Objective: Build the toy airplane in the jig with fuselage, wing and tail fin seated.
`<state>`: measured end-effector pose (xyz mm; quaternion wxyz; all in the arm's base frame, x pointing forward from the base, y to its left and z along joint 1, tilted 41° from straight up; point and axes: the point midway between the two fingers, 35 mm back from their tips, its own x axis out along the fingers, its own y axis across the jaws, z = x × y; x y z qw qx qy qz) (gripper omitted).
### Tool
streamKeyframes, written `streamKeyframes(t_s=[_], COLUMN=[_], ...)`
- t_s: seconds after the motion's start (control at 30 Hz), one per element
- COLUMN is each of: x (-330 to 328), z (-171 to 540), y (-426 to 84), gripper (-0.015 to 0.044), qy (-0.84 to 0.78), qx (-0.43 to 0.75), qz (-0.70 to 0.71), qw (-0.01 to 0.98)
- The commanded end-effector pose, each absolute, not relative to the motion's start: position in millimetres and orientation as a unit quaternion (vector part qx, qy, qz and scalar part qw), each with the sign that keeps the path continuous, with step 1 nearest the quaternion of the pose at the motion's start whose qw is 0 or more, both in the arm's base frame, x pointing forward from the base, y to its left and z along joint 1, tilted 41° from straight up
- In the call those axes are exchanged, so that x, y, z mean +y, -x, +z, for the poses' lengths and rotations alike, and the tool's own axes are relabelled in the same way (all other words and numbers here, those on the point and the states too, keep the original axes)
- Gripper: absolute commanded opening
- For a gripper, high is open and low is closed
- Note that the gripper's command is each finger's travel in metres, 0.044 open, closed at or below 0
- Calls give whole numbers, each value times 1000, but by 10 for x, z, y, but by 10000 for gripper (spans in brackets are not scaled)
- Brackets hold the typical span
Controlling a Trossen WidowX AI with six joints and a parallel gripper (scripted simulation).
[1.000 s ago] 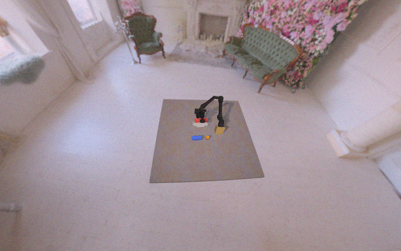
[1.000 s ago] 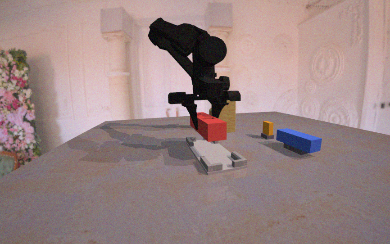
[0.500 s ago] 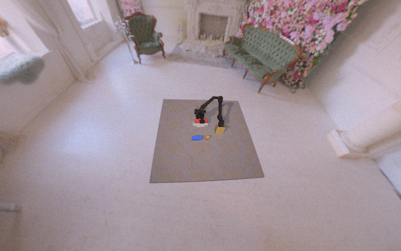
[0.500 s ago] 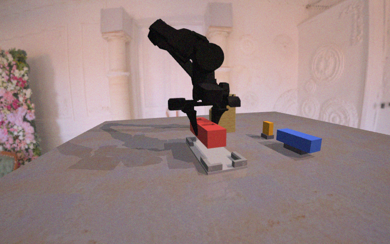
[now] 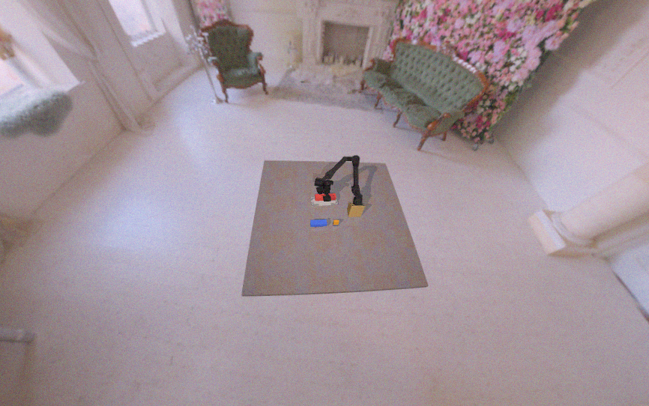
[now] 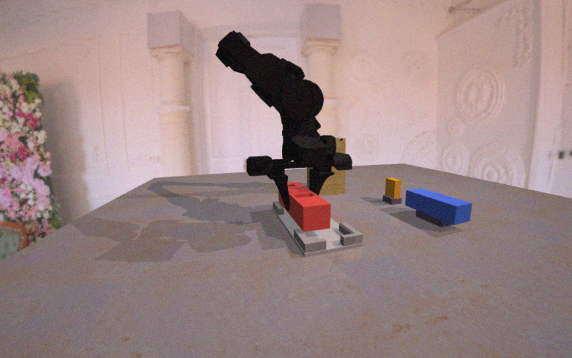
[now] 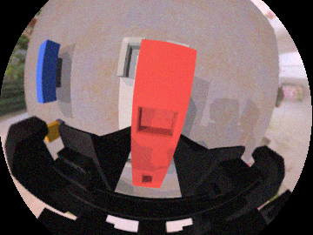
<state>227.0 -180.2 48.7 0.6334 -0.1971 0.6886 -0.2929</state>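
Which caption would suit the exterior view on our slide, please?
Gripper holding the red fuselage over the grey cradle, blue wing waiting alongside.

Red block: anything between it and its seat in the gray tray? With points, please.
Nothing visible blocks the way down. The gripper (image 5: 327, 197) (image 6: 302, 200) (image 7: 155, 130) holds the red block (image 5: 318, 197) (image 6: 316, 216) (image 7: 165, 78) over the gray tray (image 5: 324, 203) (image 6: 310, 246) (image 7: 125, 93); its low corner walls look like the only thing it could catch on.
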Motion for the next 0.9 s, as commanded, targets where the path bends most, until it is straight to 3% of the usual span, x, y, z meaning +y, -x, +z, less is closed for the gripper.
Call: streamKeyframes(t_s=[0.0,0.17,0.33,0.87], x=[-1802,-1805,-1805,-1805], z=[454,482,482,482], y=[-2247,-2268,-2268,-2268], gripper=[195,161,30,440], qy=[199,197,197,197], qx=[691,689,689,689], qz=[-289,-293,-293,-293], qw=[632,633,633,633])
